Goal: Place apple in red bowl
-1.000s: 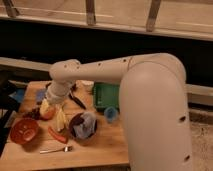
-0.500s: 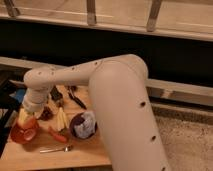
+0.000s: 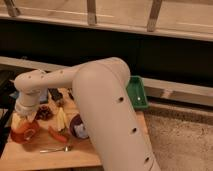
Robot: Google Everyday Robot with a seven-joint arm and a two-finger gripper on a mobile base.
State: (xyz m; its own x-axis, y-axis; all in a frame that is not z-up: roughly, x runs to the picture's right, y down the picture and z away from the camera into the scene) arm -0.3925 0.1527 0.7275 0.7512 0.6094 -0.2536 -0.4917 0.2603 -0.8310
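The gripper (image 3: 25,118) hung at the far left of the bench (image 3: 55,159), directly over the red bowl (image 3: 23,135) and very close to its rim. Over the last second the arm had swung leftward across the bench, from above the middle of the spread to this spot. I take that to mean the carry was essentially done and the task had reached its release stage.

The gripper stood partly open, though whether its fingers were moving could not be told; the wrist housing hid part of its lower end. A pale orange-yellow patch sat just beside it, at the bowl's upper-left edge, and that was the gripper's own finger. Whether the apple was still between the fingers, resting in the bowl or only touching the rim, I cannot tell from this angle.

Moving outward, a dark grape cluster (image 3: 45,113) lay just right of the gripper, with a long red-orange piece (image 3: 58,134) near the bowl's right side (easily mistaken for the fruit's colour, but not its shape). A spoon (image 3: 56,149) lay nearer the front edge. A dark brown bowl (image 3: 78,128) sat partly behind the arm, and a green tray (image 3: 138,93) showed well apart at the right.
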